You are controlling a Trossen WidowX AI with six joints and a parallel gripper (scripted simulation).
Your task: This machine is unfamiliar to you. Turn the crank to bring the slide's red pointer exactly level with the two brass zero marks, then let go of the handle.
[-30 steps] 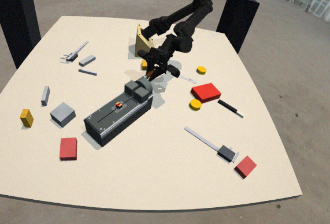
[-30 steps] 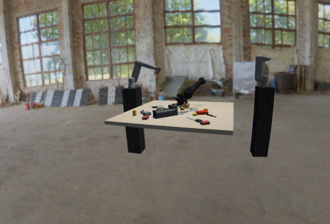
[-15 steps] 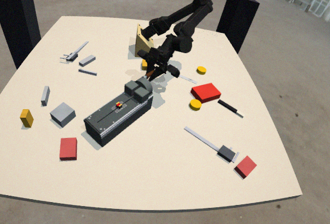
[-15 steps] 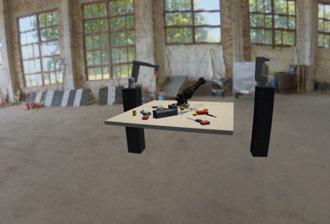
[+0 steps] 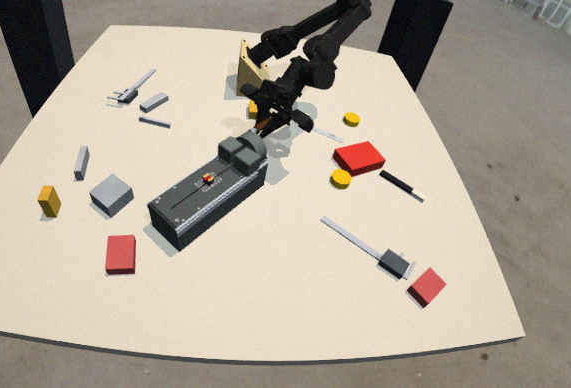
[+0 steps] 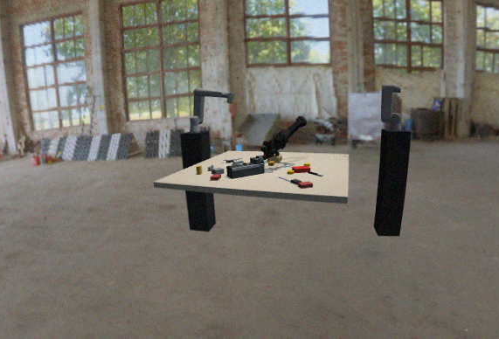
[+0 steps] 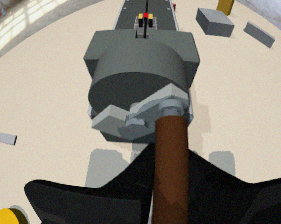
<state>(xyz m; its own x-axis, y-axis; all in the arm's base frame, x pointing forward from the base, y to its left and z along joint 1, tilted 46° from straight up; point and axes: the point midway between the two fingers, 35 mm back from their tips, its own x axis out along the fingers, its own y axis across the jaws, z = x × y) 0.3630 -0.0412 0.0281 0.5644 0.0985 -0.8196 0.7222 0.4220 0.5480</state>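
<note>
The dark grey machine [image 5: 210, 200] [image 6: 246, 170] [image 7: 138, 65] lies lengthwise on the table. The slide's red pointer [image 5: 208, 178] [image 7: 145, 15] sits between two brass marks and looks about level with them; a small offset cannot be told. The light grey crank [image 7: 163, 97] is at the machine's end, its arm slanting up to the right in the wrist view. My gripper [image 5: 264, 126] [image 7: 164, 148] is shut on the crank's brown handle [image 5: 262, 124] [image 7: 171, 165]. The fingertips' contact is partly hidden by the handle in the wrist view.
A grey block [image 5: 111, 195] [image 7: 214, 22] and a red block [image 5: 120, 254] lie beside the machine's far end. On the other side are a red box [image 5: 359, 157], yellow discs [image 5: 341, 179] [image 5: 351, 119], a black-handled tool [image 5: 396, 181] and a caliper [image 5: 394, 263].
</note>
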